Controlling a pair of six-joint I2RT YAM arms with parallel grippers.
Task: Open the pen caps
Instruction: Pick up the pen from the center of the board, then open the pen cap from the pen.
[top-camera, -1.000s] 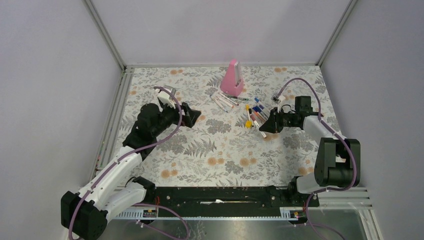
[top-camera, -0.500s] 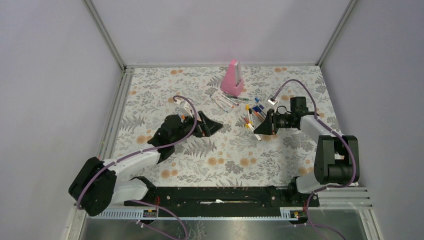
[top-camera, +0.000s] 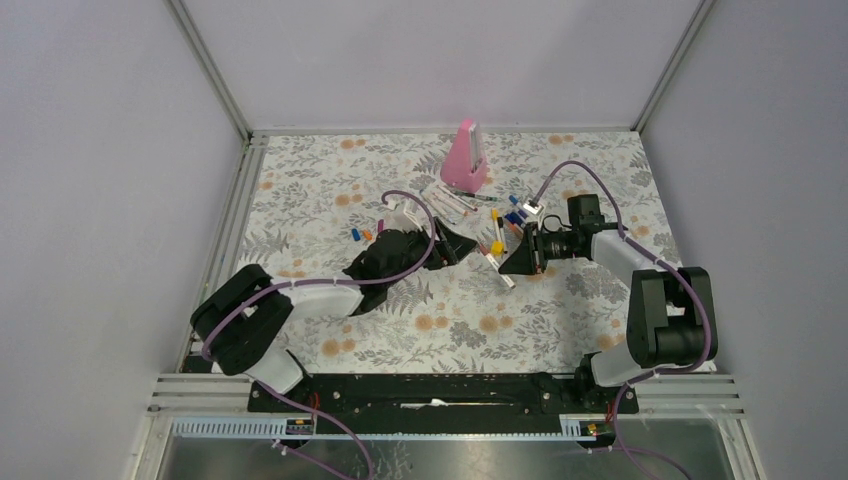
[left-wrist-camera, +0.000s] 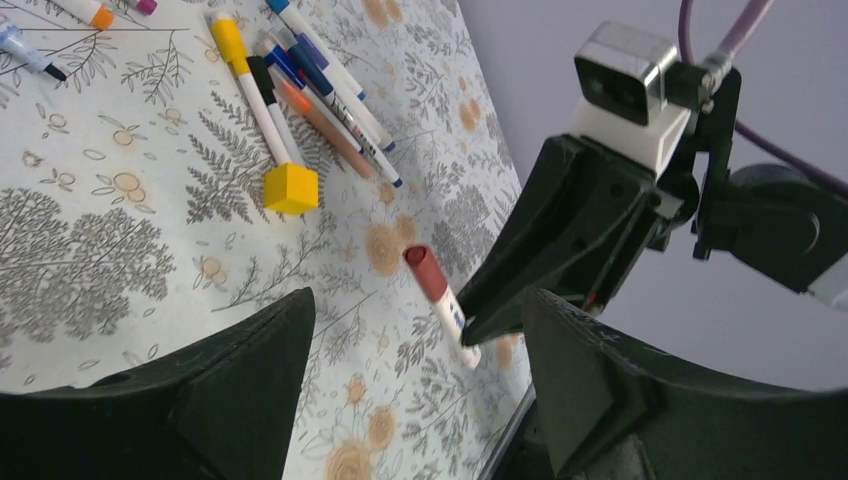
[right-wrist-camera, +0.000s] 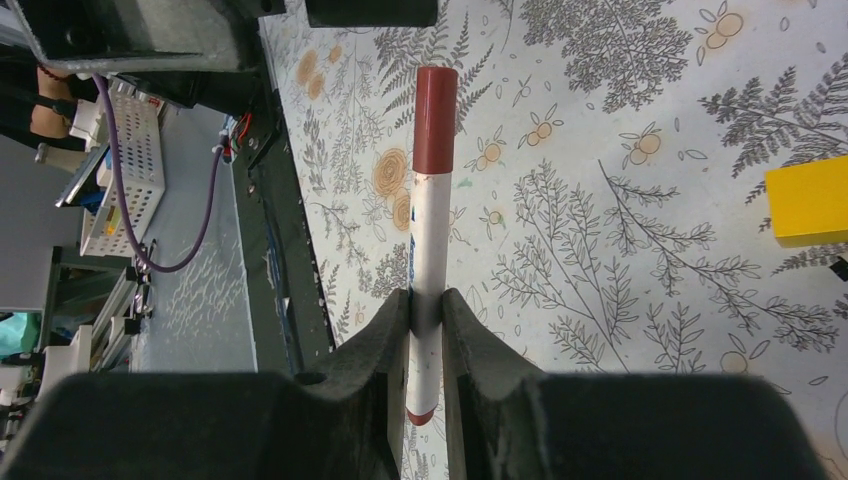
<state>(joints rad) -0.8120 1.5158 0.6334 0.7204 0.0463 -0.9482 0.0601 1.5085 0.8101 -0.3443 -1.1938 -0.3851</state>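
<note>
The right hand (right-wrist-camera: 425, 305) is clenched on a thin white plastic marker (right-wrist-camera: 432, 230). Its two black fingers pinch the barrel around its middle, so the barrel sticks out on both sides of them. The marker's brownish-red cylindrical plastic cap (right-wrist-camera: 436, 120) is still seated on the front end. It is held off the floral-patterned table (top-camera: 330, 190), roughly at the table's middle and a little toward the right edge.

The cap points at the left hand (left-wrist-camera: 415, 300), which faces it from the left-edge side, released, with its jaws spread wide and nothing pinched. In the left wrist view the cap shows in the gap between the two black fingers (left-wrist-camera: 240, 380), apart from both.

A yellow cube-shaped block (left-wrist-camera: 290, 188) lies on the table near the held marker. It sits at the near end of a loose bundle of white markers with coloured caps (top-camera: 515, 222), a little right of the table's middle. A second small bundle (top-camera: 448, 203) lies near the tall pink wedge-shaped object (top-camera: 465, 158), which stands upright close to the far edge. A small loose blue cap (top-camera: 356, 234) and an orange cap (top-camera: 367, 235) lie side by side on the table, on the left-edge side of the left arm.
</note>
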